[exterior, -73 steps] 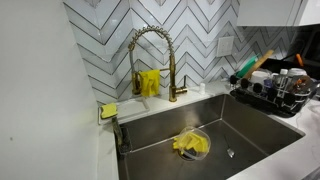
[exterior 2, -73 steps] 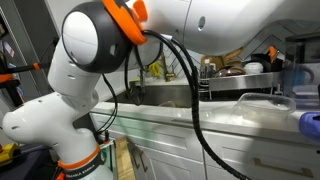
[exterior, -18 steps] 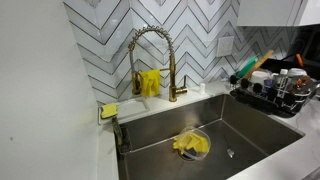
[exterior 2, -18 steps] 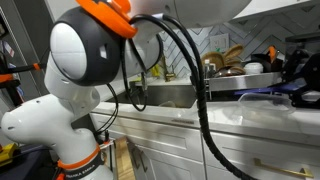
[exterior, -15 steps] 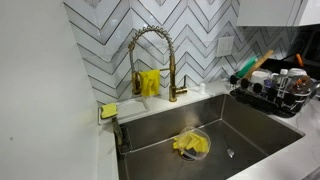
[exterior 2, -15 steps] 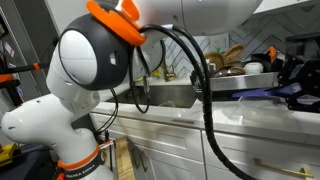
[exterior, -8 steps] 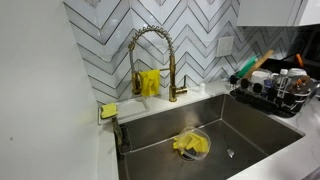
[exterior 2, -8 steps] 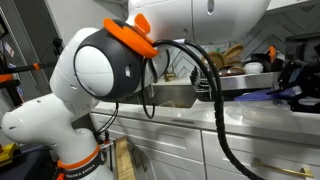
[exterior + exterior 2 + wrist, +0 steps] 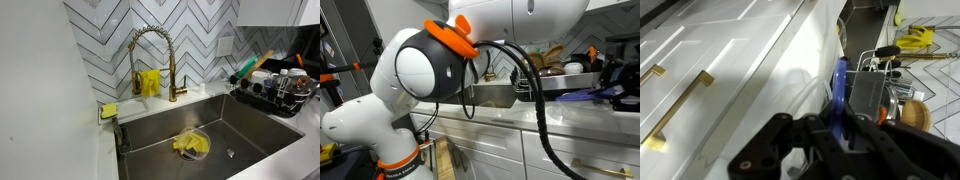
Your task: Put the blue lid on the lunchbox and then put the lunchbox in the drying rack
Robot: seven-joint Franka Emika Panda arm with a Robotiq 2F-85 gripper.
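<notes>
The hand (image 9: 843, 128) is clamped shut on the edge of the thin blue plastic lid (image 9: 840, 90), evidently to lower it flat onto the clear plastic lunchbox (image 9: 802, 95) standing uncovered on the white table (image 9: 750, 70) near the black wire drying rack (image 9: 262, 100).

Faucet (image 9: 150, 60): I see it behind the sink (image 9: 255, 125)
Cloth (image 9: 190, 145): in the sink
Drying rack (image 9: 272, 97): right of the sink
Sponge (image 9: 108, 110): left of the sink
Lid (image 9: 840, 88): between my gripper (image 9: 840, 125) fingers, over the counter
</notes>
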